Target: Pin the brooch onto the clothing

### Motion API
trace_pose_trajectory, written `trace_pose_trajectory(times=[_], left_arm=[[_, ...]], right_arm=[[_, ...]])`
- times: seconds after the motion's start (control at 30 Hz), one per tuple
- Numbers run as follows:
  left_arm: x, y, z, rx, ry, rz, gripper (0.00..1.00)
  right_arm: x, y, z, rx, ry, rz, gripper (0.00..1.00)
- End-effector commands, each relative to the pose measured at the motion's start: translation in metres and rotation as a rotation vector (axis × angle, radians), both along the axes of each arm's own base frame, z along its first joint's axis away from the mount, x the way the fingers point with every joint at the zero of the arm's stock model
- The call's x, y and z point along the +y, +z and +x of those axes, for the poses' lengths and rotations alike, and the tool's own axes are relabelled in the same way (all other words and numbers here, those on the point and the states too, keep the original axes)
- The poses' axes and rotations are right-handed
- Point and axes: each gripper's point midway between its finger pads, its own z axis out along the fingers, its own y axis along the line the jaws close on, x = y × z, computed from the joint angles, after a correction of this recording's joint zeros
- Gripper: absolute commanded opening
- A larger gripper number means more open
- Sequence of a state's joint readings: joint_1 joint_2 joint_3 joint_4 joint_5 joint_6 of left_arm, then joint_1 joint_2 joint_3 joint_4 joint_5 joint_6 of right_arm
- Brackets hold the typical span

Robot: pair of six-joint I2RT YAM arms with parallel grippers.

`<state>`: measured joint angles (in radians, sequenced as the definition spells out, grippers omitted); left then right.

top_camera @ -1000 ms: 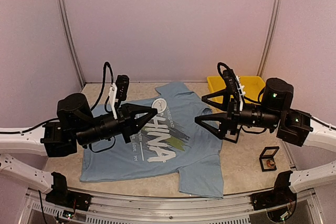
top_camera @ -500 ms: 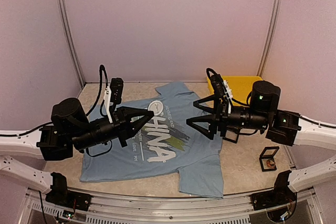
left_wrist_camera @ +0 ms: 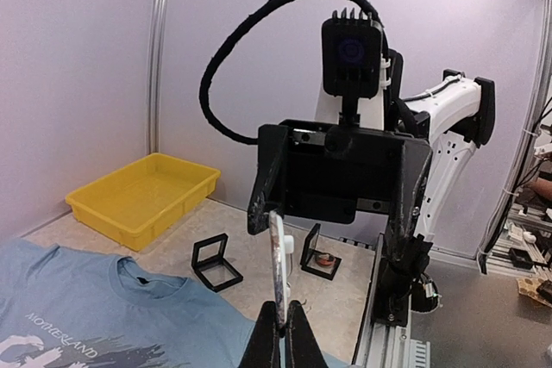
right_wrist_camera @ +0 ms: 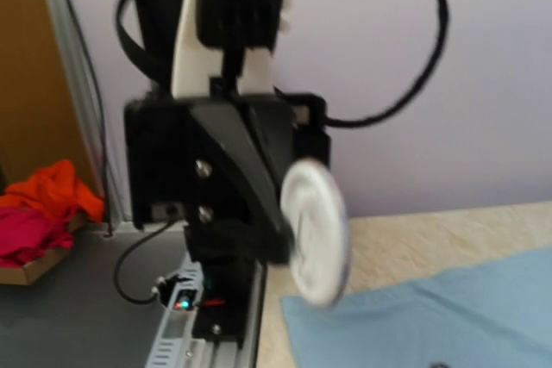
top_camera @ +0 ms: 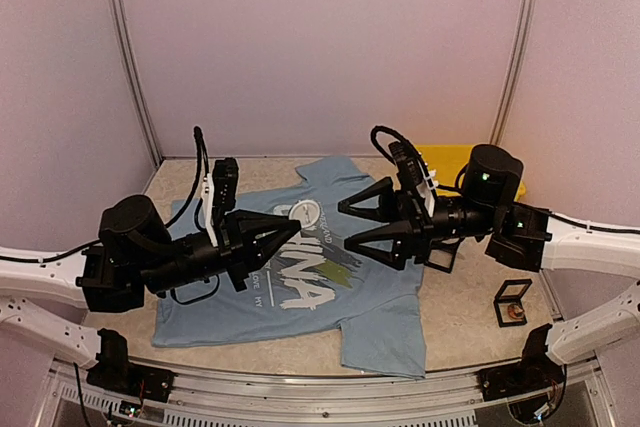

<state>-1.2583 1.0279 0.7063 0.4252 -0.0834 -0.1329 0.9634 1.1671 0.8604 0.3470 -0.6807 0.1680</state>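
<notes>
While left wrist shows brooch (left_wrist_camera: 277, 256) edge-on | right wrist: round face

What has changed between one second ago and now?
The open right hand moved left across the shirt, toward the left hand. The left hand stays shut on the white brooch, which shifted only slightly. The shirt, the yellow tray and the small box stayed in place.

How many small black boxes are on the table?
2. One black box sits at the near right; the other box lies beside the T-shirt, partly hidden overhead.
</notes>
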Motion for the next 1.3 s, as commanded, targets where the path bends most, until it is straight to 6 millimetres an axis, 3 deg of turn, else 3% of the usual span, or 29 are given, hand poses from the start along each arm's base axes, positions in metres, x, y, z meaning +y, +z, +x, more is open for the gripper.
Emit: trace_pose_trajectory(times=[0.0,0.13,0.4,0.57,0.93,1.07,1.27], left_arm=[[-0.002,0.006,-0.013,-0.084,-0.056,-0.023,0.0],[-0.003,0.004,-0.019,-0.13,-0.076,-0.017,0.0],[-0.004,-0.002,-0.019,-0.179,-0.072,0.009,0.0],[-0.003,-0.005,-0.019,-0.191,-0.07,0.017,0.0],[-0.002,-0.006,-0.019,-0.193,-0.063,0.017,0.0],[-0.002,-0.006,-0.02,-0.195,-0.069,0.014,0.0],[-0.006,-0.008,-0.022,-0.204,-0.088,0.022,0.0]], right_arm=[[0.007,0.029,-0.006,-0.019,0.077,0.087,0.74],[0.016,0.031,-0.007,0.0,0.118,0.082,0.7],[0.037,0.018,-0.007,0.036,0.172,0.007,0.47],[0.042,0.014,-0.005,0.045,0.172,-0.013,0.4],[0.049,0.001,-0.002,0.041,0.191,-0.068,0.36],[0.049,-0.001,0.003,0.04,0.153,-0.083,0.23],[0.051,-0.004,0.006,0.045,0.144,-0.087,0.12]])
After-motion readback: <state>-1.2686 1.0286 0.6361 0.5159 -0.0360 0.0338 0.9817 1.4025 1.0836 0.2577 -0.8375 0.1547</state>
